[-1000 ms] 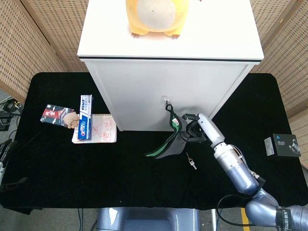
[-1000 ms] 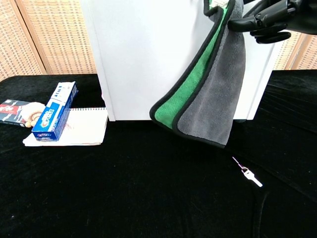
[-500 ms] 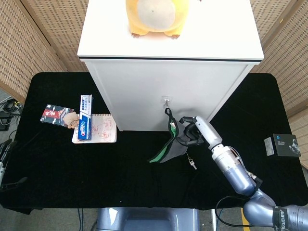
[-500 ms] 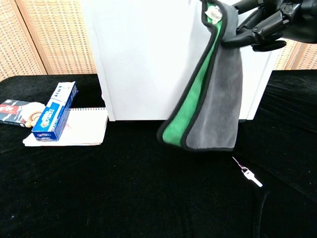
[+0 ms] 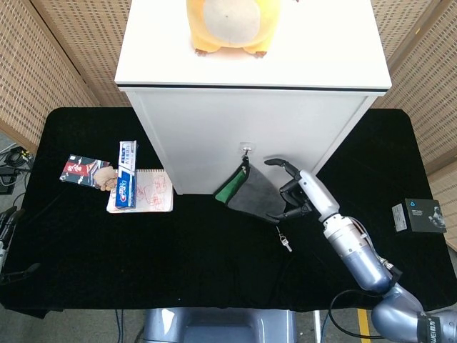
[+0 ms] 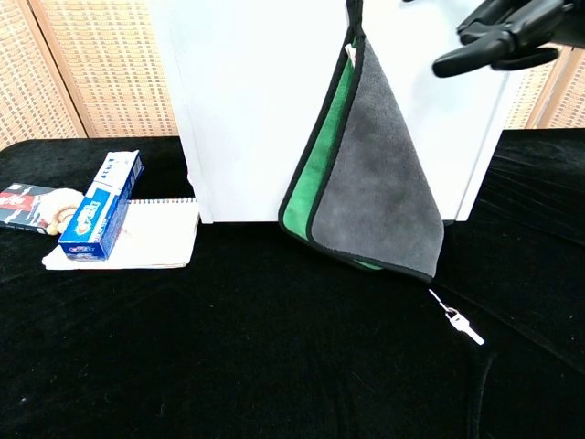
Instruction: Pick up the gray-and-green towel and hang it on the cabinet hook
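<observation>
The gray-and-green towel [image 5: 248, 194] [image 6: 370, 183] hangs by its loop from the small hook [image 5: 247, 150] on the white cabinet's front [image 5: 214, 136], its lower corner reaching toward the black table. My right hand [image 5: 294, 189] [image 6: 503, 37] is just right of the towel with its fingers spread, apart from the cloth and holding nothing. The hook itself lies above the chest view's top edge. My left hand shows only partly, at the head view's far left edge.
A small key [image 5: 285, 241] [image 6: 457, 318] lies on the table below the towel. A notepad [image 5: 141, 191] with a blue toothpaste box [image 5: 127, 183] and a snack packet [image 5: 84, 171] lie left. A black box [image 5: 420, 216] sits far right. A yellow plush toy [image 5: 227, 25] tops the cabinet.
My right hand let go of the towel and drew back to the right. The towel swung left and now hangs freely from the hook.
</observation>
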Controlling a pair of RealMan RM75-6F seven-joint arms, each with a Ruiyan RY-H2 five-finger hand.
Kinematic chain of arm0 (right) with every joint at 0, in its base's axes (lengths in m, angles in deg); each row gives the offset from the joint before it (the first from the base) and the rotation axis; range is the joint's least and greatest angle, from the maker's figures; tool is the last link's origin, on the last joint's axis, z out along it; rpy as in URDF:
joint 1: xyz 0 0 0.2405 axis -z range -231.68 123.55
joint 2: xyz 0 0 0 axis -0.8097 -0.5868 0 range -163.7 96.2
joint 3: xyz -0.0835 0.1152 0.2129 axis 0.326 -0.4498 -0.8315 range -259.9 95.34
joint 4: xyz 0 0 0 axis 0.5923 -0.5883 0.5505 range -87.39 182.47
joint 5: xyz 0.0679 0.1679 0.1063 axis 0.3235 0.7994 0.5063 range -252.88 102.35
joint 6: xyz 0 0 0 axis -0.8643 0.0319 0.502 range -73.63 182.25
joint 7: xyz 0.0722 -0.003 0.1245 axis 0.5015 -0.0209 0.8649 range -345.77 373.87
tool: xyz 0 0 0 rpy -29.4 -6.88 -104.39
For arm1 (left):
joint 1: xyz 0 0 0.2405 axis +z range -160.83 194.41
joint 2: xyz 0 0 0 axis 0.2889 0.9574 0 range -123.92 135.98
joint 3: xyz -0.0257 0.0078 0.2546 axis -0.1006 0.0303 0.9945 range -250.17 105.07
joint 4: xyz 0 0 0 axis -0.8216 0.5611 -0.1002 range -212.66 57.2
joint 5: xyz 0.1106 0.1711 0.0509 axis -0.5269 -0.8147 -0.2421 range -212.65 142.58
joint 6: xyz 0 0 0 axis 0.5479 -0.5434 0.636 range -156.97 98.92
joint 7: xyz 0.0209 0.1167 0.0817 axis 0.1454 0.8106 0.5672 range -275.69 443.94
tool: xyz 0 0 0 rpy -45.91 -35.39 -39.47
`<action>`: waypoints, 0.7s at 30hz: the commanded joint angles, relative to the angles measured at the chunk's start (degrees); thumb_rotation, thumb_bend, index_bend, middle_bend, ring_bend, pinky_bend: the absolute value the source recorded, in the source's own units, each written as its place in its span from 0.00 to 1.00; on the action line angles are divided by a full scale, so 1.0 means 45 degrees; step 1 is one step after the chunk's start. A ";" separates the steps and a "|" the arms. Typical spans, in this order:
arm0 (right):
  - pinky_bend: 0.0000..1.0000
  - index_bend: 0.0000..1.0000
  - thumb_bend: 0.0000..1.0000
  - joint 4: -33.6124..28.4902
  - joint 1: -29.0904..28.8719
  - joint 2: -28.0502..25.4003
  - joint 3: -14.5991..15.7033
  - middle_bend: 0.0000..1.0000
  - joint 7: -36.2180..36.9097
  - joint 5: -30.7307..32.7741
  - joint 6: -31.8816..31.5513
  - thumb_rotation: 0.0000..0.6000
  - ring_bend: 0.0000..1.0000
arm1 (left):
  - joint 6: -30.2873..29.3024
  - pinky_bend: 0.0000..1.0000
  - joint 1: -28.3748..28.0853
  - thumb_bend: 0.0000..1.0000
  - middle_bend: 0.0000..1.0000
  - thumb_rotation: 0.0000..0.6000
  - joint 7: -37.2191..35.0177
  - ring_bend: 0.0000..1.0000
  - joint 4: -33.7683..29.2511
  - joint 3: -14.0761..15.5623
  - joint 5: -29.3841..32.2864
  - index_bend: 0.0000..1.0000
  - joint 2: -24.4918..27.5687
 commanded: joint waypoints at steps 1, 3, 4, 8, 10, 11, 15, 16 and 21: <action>1.00 0.24 0.12 0.0256 0.0704 -0.0511 0.0584 1.00 -0.0485 -0.1733 -0.0830 1.00 1.00 | -0.0070 0.00 0.0035 0.00 0.00 1.00 -0.0066 0.00 -0.0015 0.0021 -0.0071 0.00 0.0032; 1.00 0.25 0.12 0.0655 0.1167 -0.0593 0.1045 1.00 -0.0742 -0.3059 -0.1559 1.00 1.00 | -0.0126 0.00 0.0063 0.00 0.00 1.00 -0.0129 0.00 -0.0022 0.0036 -0.0125 0.00 0.0055; 1.00 0.26 0.12 0.1058 0.1524 -0.0599 0.1416 1.00 -0.0816 -0.4063 -0.2169 1.00 1.00 | -0.0174 0.00 0.0086 0.00 0.00 1.00 -0.0165 0.00 -0.0023 0.0050 -0.0173 0.00 0.0069; 1.00 0.29 0.11 0.2870 0.2453 -0.0455 0.2432 0.97 -0.0695 -0.6684 -0.4124 1.00 0.96 | -0.0320 0.00 0.0149 0.00 0.00 1.00 -0.0217 0.00 -0.0030 0.0102 -0.0354 0.00 0.0097; 1.00 0.31 0.10 0.4030 0.2781 -0.0243 0.2835 0.92 -0.0619 -0.7787 -0.5147 1.00 0.90 | -0.0396 0.00 0.0182 0.00 0.00 1.00 -0.0211 0.00 -0.0056 0.0129 -0.0447 0.00 0.0105; 0.99 0.32 0.10 0.4583 0.2915 -0.0137 0.2989 0.89 -0.0636 -0.8227 -0.5617 1.00 0.86 | -0.0426 0.00 0.0197 0.00 0.00 1.00 -0.0210 0.00 -0.0067 0.0145 -0.0489 0.00 0.0111; 0.73 0.32 0.05 0.6830 0.3565 0.0470 0.3319 0.74 -0.1733 -0.9428 -0.7586 1.00 0.68 | -0.0580 0.00 0.0222 0.00 0.00 1.00 -0.0146 0.00 -0.0162 0.0138 -0.0647 0.00 0.0148; 0.59 0.30 0.02 0.7286 0.3722 0.0640 0.3385 0.63 -0.1993 -0.9624 -0.8020 1.00 0.57 | -0.0613 0.00 0.0236 0.00 0.00 1.00 -0.0130 0.00 -0.0182 0.0149 -0.0684 0.00 0.0151; 0.07 0.05 0.00 0.7879 0.4497 0.0552 0.3999 0.06 -0.3287 -0.9459 -0.8219 1.00 0.01 | -0.0775 0.00 0.0312 0.00 0.00 1.00 0.0091 0.00 -0.0172 0.0147 -0.0721 0.00 0.0099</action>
